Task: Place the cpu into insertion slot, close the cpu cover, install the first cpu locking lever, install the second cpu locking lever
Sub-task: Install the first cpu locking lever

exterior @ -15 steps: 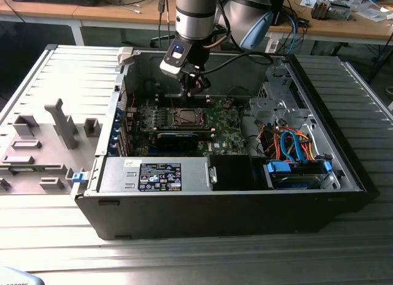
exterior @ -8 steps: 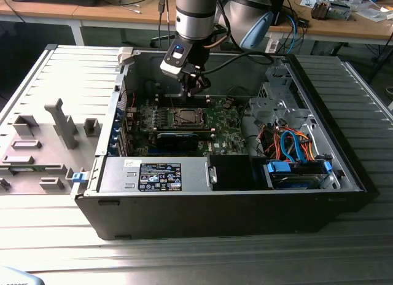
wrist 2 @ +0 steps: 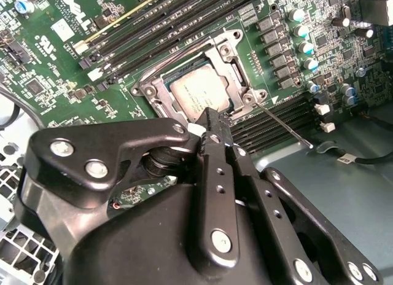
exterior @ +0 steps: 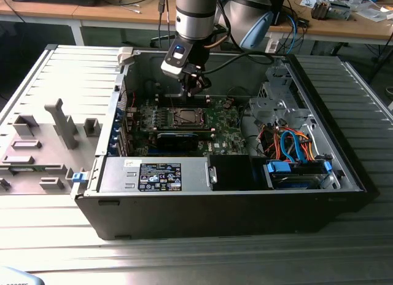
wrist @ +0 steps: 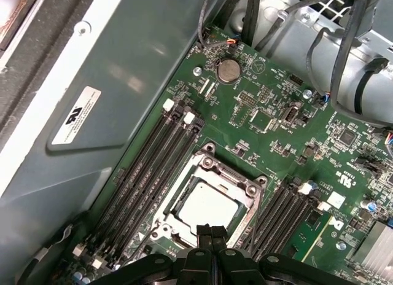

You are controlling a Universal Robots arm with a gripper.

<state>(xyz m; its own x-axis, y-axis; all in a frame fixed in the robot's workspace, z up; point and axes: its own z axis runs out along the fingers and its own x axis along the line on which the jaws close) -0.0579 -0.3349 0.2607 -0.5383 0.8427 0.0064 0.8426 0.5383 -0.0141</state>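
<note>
The cpu (wrist: pixel 206 206) is sitting flat in the insertion slot (wrist: pixel 231 174) on the green board (wrist: pixel 270 134). The gripper (wrist: pixel 212 230) is hanging just above the slot's edge, its fingers pressing together with nothing between them.

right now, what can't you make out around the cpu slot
1. Exterior view: the slot is too small to show what sits in it.
2. Both wrist views: one edge of the slot is hidden behind the gripper.
</note>
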